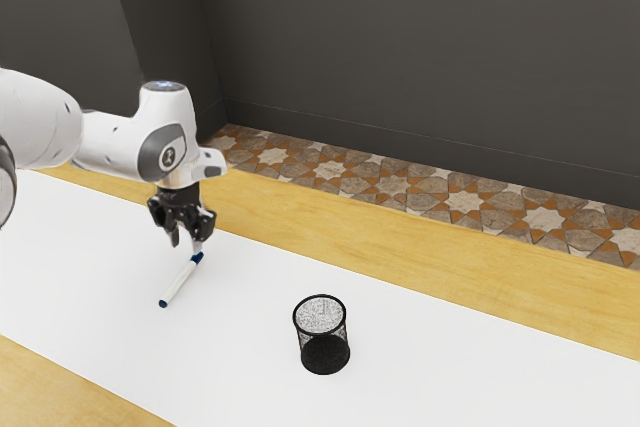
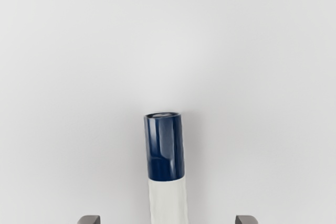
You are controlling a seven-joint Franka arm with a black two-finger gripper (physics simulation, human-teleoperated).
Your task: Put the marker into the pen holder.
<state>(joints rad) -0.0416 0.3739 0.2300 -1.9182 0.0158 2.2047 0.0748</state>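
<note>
White marker (image 2: 168, 200) with a glossy dark-blue cap (image 2: 165, 148).

Bright, diffuse light washes the white table runner (image 1: 450, 367) to a nearly even glare in the exterior view, beneath a dim charcoal wall (image 1: 420, 47). In the wrist view, pale reflections streak the glossy navy cap (image 2: 165, 150) of the marker (image 2: 168, 200), edged by soft, faint shadow on the pale surface.
</note>
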